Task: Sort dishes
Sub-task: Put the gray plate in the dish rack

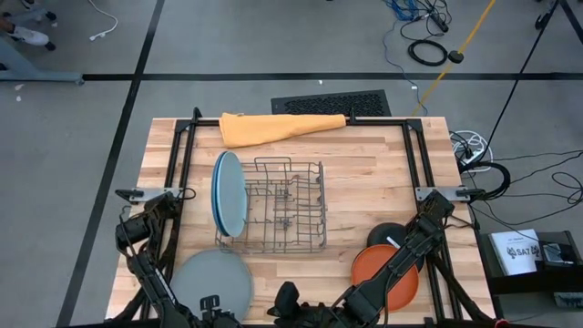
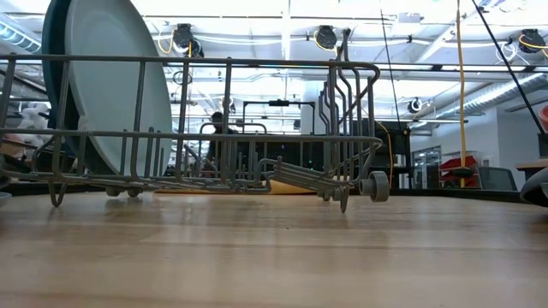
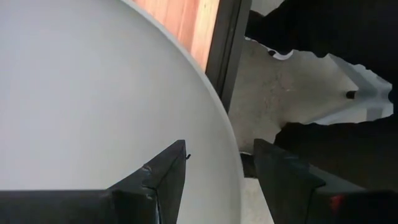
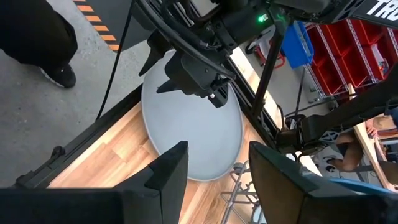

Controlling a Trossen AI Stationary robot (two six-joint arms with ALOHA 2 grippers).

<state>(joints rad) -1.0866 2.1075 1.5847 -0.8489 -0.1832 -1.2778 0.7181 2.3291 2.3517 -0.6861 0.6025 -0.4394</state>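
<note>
Plates are split between rack and tabletop. Two large round plates, a light blue one point(image 1: 231, 192) with a darker one behind it, stand on edge in the nine o'clock end of the grey wire dish rack point(image 1: 291, 206) at the table's centre. A large flat grey plate point(image 1: 211, 282) lies at seven o'clock on the wooden table point(image 1: 364, 173); the left gripper point(image 3: 217, 171) straddles its rim, fingers spread on either side, not clenched. The right gripper point(image 4: 214, 168) hovers at six o'clock, fingers apart, grasping nothing. A smaller orange plate point(image 1: 384, 273) lies at five o'clock, a black dish point(image 1: 383, 235) beside it. A folded orange cloth point(image 1: 273, 128) lies at twelve o'clock.
</note>
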